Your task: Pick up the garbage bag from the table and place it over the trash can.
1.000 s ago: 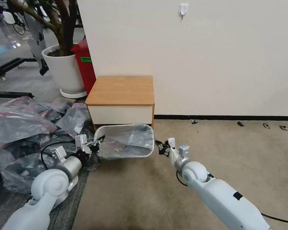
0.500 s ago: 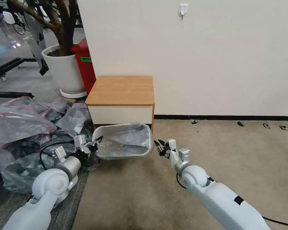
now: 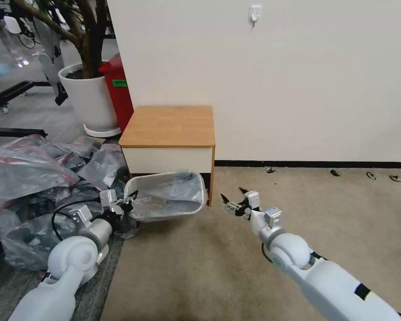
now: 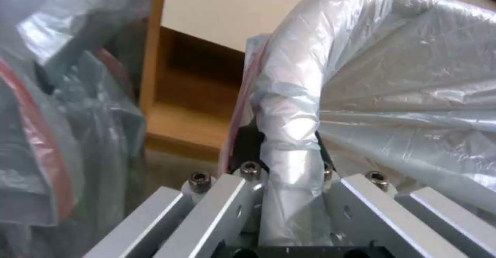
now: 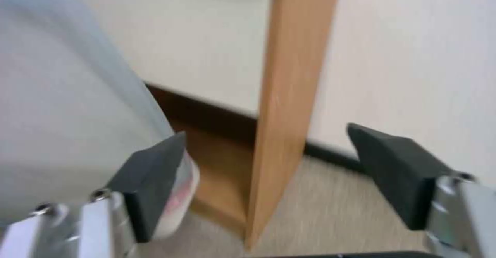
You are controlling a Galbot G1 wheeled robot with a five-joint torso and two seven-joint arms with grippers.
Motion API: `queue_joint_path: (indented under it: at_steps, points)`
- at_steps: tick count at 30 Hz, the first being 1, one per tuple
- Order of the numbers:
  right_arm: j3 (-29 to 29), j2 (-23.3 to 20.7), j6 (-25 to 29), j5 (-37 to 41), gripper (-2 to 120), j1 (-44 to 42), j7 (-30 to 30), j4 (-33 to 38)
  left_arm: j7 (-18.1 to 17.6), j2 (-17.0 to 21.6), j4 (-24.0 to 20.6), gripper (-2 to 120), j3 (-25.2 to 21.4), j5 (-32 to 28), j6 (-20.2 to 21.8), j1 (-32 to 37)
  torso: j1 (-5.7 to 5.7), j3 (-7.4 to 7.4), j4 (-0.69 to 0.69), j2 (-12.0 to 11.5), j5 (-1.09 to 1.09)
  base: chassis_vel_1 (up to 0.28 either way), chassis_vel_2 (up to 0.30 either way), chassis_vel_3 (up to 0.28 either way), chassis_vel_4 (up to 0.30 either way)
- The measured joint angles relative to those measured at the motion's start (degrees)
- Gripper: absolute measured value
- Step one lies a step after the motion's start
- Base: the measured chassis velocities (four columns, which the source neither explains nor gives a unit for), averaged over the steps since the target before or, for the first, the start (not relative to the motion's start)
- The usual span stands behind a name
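- Down at the lower centre of the head view, bare beige carpet (image 3: 200, 267) spreads wide, with open floor running off to the right along the wall's black skirting.
- Two grippers are out. One, the left gripper (image 3: 128, 201), sits at the lower left, clamped on the rolled rim of the trash can (image 3: 165, 180) through the plastic; in the left wrist view a twisted fold of the garbage bag (image 4: 289, 165) runs down between its metal jaws.
- One trash can, tipped so its mouth faces the camera, stands just in front of the table (image 3: 169, 125) at mid-frame, its right edge close to the table's wooden side panel.
- One garbage bag (image 3: 173, 196) lines that can, grey film draped inside and stretched over the rim, a pink-red band showing at the edge near the clamp.
- Right gripper (image 3: 234, 200) hangs just right of the can, spread wide and holding nothing; from its wrist camera the table's side panel (image 5: 289, 95) stands between the two dark pads.
- A heap of bags (image 3: 35, 178) crowds the left edge, hemming that side in.
- One white plant pot (image 3: 87, 98) and one red bin (image 3: 119, 89) stand behind, upper left.
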Motion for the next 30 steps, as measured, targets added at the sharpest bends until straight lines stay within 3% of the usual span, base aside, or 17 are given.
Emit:
queue_joint_path:
  at_steps: [2,7,13,21,30]
  points:
    - [0.0,-0.2,0.0,-0.5,79,-0.2,0.0,0.6,-0.3,-0.1,-0.1,2,0.2,0.9,-0.2,0.1,0.0,0.0,0.0,0.0,-0.01,0.0,0.0,0.0,0.0]
    - [0.1,-2.9,-0.4,-6.2,57,-1.2,-0.7,8.7,-2.7,-1.2,-1.7,2,1.6,7.5,-1.1,1.2,0.0,0.0,0.0,0.0,0.0,0.0,0.0,0.0,0.0]
    - [-1.6,-5.1,-2.4,-9.6,40,-1.1,-4.0,15.5,-3.5,-2.0,-3.5,2,2.6,11.8,-1.8,2.4,0.0,0.0,0.01,0.0,-0.01,0.0,0.0,0.0,0.0]
    - [-10.8,-5.3,-11.1,-16.9,5,3.8,-7.7,17.9,-3.6,-4.1,-5.9,2,5.6,24.8,-4.4,5.1,0.0,0.0,0.01,0.0,-0.01,0.0,0.0,0.0,0.0]
    - [-14.3,-4.7,-20.4,-22.4,0,9.4,-18.0,17.3,-3.3,-4.7,-9.0,2,7.1,28.9,-4.8,7.0,0.0,0.0,0.01,0.0,0.0,0.0,0.0,0.0,0.0]
